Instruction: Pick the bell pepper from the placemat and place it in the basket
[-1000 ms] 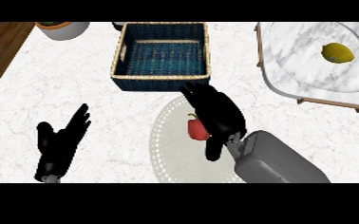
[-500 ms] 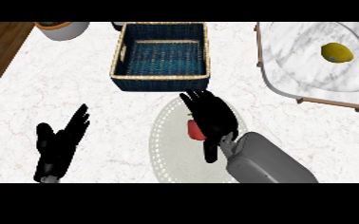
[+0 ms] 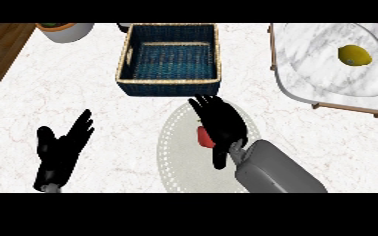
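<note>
On the white marble-veined counter: one glossy red bell pepper, one round pale grey woven placemat, one rectangular dark blue wicker basket with a tan rim, two black hands. Pepper near the placemat's middle, mostly hidden under the right hand; only a red sliver visible, so long axis and stem direction impossible to tell. Right hand spread flat and straight, aimed at the basket, not closed round the pepper. Left hand open, resting by the near left corner. Basket just beyond the placemat, toward the far edge. One yellow lemon near the far right corner.
</note>
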`<action>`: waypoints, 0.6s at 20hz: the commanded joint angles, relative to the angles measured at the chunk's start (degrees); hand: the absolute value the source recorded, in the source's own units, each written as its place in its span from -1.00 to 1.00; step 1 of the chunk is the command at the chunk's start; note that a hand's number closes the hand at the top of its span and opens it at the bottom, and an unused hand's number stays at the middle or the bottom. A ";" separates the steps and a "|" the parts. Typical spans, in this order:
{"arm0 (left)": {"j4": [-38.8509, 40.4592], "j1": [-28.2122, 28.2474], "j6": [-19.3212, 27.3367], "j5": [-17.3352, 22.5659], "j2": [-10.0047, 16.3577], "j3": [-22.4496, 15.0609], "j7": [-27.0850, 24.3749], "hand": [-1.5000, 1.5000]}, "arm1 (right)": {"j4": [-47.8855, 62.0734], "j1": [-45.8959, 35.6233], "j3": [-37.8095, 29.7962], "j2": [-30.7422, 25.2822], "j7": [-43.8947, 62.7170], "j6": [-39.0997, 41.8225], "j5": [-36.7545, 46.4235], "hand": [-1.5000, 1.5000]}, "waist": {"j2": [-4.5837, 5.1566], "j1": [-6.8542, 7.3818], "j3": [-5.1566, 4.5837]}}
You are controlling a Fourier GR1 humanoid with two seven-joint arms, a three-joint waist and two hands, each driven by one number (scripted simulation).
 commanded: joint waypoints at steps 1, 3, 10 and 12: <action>3.12 2.40 -2.24 1.05 1.41 1.13 2.43 0.00 | 4.41 -0.61 -1.74 0.95 -3.35 -1.26 1.45 -1.00 | 0.59 0.36 -0.83; 3.19 2.57 0.92 -2.07 -1.39 -1.31 1.84 0.00 | 6.05 -2.33 -0.26 1.88 -4.25 -1.01 3.63 1.00 | 0.63 0.49 -0.83; 5.44 1.55 -2.44 0.94 0.74 2.45 1.53 0.00 | 5.20 -0.50 2.14 -1.39 -9.48 -4.20 9.47 1.00 | 0.54 -0.03 -0.85; 8.08 -0.07 -0.05 -2.65 -2.37 -0.27 -1.15 0.00 | 9.14 -0.90 2.45 0.30 -10.84 -6.13 11.06 1.00 | 0.69 -0.03 -0.85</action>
